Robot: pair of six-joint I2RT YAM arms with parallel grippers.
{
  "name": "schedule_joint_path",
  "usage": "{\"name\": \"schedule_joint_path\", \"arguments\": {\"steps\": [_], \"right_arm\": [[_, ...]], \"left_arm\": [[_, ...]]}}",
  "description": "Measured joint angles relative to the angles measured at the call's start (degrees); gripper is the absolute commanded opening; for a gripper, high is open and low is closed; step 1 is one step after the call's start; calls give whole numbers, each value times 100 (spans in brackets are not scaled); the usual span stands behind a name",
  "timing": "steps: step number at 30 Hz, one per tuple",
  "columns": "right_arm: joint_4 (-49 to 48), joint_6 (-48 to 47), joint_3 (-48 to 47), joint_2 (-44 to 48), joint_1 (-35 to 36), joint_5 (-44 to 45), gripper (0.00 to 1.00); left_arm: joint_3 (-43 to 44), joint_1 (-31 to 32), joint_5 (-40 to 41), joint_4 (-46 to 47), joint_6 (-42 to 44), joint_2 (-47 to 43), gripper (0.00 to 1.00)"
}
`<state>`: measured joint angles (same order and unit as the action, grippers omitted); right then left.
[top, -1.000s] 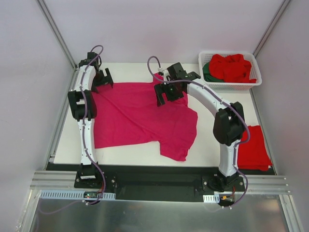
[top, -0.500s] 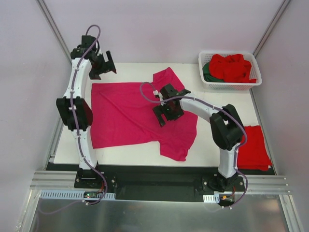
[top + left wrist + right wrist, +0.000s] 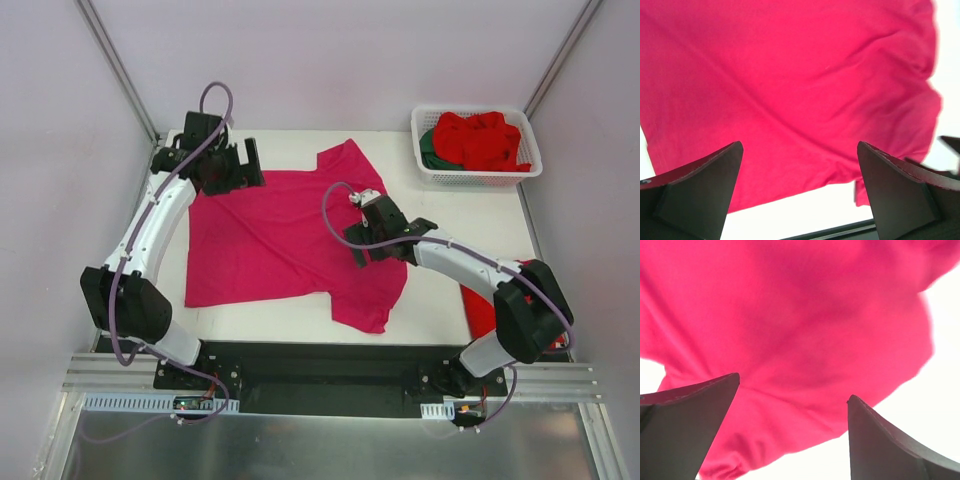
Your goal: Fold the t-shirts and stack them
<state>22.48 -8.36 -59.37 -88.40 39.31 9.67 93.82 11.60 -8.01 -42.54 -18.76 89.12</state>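
A magenta-pink t-shirt (image 3: 285,235) lies spread on the white table, one sleeve toward the back and one toward the front. It fills the left wrist view (image 3: 790,75) and the right wrist view (image 3: 790,315). My left gripper (image 3: 237,165) is open and empty above the shirt's back left edge (image 3: 799,145). My right gripper (image 3: 385,243) is open and empty above the shirt's right part (image 3: 794,387). Bright red t-shirts (image 3: 482,138) and a dark green one (image 3: 428,148) lie bunched in the basket. A folded red t-shirt (image 3: 478,308) lies at the right front, mostly hidden by my right arm.
The white slotted basket (image 3: 478,180) stands at the back right corner. The table's bare white surface (image 3: 440,285) shows between the magenta shirt and the folded red one. Grey walls close in the left, back and right sides.
My left gripper has swung from the back left corner down and right onto the shirt's back edge. My right gripper has moved nearer and to the right over the shirt. The shirt stays spread.
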Motion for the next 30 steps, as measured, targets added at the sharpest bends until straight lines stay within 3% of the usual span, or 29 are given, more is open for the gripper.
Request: {"name": "schedule_joint_path", "arguments": {"steps": [5,11,17,30], "right_arm": [[-850,2,184,94,0,273,96],[-1641,153,765,-258,39,203,96],[-1696,369,979,-426,72,160,96],[-1128,831,688,-684,704,-68,96]], "left_arm": [[-1178,-39,63,297,-22,-297,99],[-1589,-26,76,525,-20,-850,99],[-1703,85,76,656,-17,-1342,99],[-1943,232,79,717,-13,-1373,99]]}}
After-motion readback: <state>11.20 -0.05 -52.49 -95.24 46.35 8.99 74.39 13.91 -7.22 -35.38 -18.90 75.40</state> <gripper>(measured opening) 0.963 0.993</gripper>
